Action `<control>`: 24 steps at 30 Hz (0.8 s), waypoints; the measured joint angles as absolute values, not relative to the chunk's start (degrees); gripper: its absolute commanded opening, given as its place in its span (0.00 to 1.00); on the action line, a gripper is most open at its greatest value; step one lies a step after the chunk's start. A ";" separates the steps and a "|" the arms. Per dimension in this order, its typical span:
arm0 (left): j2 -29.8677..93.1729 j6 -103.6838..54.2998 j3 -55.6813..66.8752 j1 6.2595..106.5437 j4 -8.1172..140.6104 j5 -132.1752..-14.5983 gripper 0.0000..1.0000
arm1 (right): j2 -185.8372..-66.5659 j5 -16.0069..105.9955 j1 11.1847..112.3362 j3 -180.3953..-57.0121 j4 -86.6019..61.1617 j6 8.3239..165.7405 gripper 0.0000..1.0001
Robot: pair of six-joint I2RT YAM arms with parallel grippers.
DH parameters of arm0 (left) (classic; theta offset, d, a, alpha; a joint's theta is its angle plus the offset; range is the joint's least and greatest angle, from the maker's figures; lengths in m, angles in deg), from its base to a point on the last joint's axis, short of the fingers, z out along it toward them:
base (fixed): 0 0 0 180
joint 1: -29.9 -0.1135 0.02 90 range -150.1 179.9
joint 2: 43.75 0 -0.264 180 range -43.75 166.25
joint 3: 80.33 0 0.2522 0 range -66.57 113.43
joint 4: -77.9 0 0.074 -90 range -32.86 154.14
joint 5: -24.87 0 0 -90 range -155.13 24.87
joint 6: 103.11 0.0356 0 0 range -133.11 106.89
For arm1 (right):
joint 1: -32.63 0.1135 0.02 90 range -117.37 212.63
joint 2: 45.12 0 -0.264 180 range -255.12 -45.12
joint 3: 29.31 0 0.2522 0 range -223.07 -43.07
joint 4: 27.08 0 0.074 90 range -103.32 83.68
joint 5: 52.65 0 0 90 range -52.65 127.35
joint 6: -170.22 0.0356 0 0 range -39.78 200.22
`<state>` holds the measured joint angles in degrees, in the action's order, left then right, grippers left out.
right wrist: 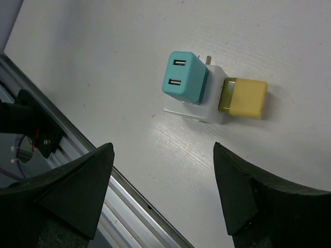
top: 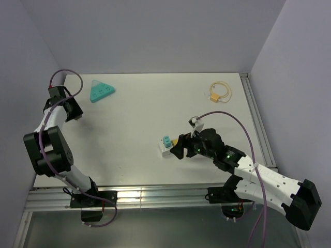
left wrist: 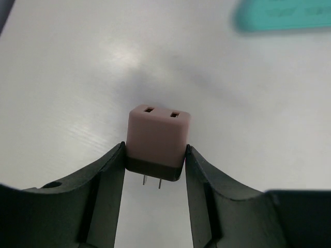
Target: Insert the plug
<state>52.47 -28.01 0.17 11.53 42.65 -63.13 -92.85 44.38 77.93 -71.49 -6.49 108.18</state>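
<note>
- My left gripper [left wrist: 155,155] is clamped on the pink plug [left wrist: 159,132], one finger on each side of its dark lower band. Its two slots face up and its two prongs poke out underneath.
- The prongs don't touch the table [top: 139,103].
- Overhead, that arm sits at the far left, with the teal triangle [top: 101,91] near it.
- My right gripper [right wrist: 163,152] hangs with its jaws apart and nothing between them, over the white socket block [right wrist: 209,113].
- A teal charger [right wrist: 183,77] sits on the block, and a yellow plug [right wrist: 247,98] sits against its side.
- The pink plug and the block are well apart, the plug at the left and the block near the middle of the table.
- A loop of yellowish cable [top: 221,92] lies at the far right.
</note>
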 measured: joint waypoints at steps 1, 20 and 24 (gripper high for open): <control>50.57 -28.62 -0.07 12.12 42.80 -64.59 0.00 | -92.89 43.97 77.89 -72.08 -5.59 108.21 0.84; 20.65 -25.73 -3.85 48.36 53.99 -95.32 0.00 | -83.73 39.40 75.57 -81.81 11.85 116.05 1.00; 16.87 -21.28 -7.13 55.75 54.47 -99.56 0.00 | -83.49 43.35 73.76 -83.80 12.86 117.93 0.99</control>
<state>16.87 -21.28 -7.13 55.75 54.47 -99.56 -83.49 43.35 73.76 -83.80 12.86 117.93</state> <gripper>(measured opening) 0.505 0.997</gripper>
